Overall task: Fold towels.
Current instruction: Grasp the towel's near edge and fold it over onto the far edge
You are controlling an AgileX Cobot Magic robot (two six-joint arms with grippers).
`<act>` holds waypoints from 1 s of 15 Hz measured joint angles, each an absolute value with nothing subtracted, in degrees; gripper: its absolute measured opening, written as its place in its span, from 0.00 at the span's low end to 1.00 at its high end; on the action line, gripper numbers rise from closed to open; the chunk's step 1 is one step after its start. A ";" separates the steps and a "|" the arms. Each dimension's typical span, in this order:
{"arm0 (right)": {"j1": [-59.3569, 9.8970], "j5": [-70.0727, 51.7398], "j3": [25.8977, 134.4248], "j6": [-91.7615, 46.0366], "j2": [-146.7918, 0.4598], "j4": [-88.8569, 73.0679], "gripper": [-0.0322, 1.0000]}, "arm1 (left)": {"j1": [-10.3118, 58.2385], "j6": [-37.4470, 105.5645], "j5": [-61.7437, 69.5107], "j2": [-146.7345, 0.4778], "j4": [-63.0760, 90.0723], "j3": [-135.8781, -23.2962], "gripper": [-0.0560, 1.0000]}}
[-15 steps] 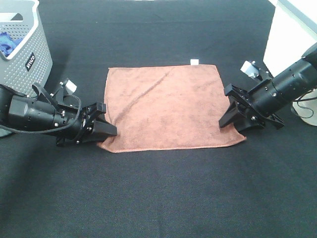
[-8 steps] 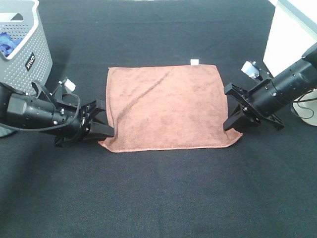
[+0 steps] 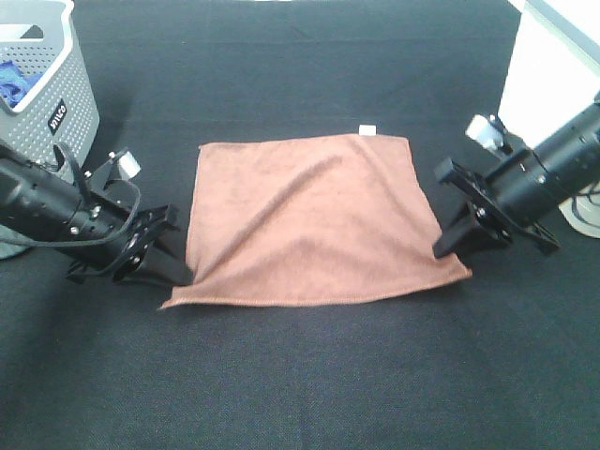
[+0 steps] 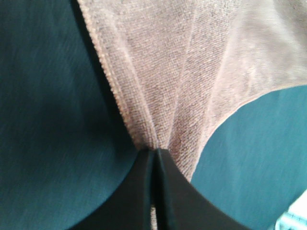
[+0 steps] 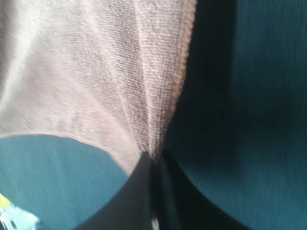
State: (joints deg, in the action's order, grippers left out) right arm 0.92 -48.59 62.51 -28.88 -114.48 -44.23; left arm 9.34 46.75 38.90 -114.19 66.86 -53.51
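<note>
Lying centre on black cloth point(image 3: 300, 375): towel point(image 3: 309, 220); grey basket point(image 3: 56, 112) far-left corner.

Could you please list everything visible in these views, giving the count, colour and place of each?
reddish-brown square microfibre towel: one, reddish-brown, spread in the middle of the table.
small white tag: one, white, at the towel's far right corner.
grey perforated plastic basket: one, grey, far left of the table.
blue item: one, blue, inside the basket; what it is cannot be told.
black cloth-covered table: one, black, under everything.
white box-like object: one, white, far right edge of the view.
left gripper: one, black, shut on the towel's left edge by its near corner.
right gripper: one, black, shut on the towel's right edge by its near corner.
</note>
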 joint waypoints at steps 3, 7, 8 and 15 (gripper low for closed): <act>0.92 -48.64 59.36 -28.76 -112.87 -43.14 0.03 | 9.34 41.77 42.28 -112.47 59.87 -53.46 0.05; 0.92 -48.93 52.83 -27.73 -111.44 -42.28 0.03 | 9.34 28.93 46.18 -106.80 44.63 -52.77 0.05; 0.92 -49.05 52.20 -27.16 -111.10 -41.83 0.03 | 9.34 27.22 46.18 -105.83 43.09 -51.62 0.05; 0.92 -49.16 55.75 -25.90 -110.41 -40.97 0.03 | 9.40 25.15 41.65 -105.60 42.69 -51.51 0.05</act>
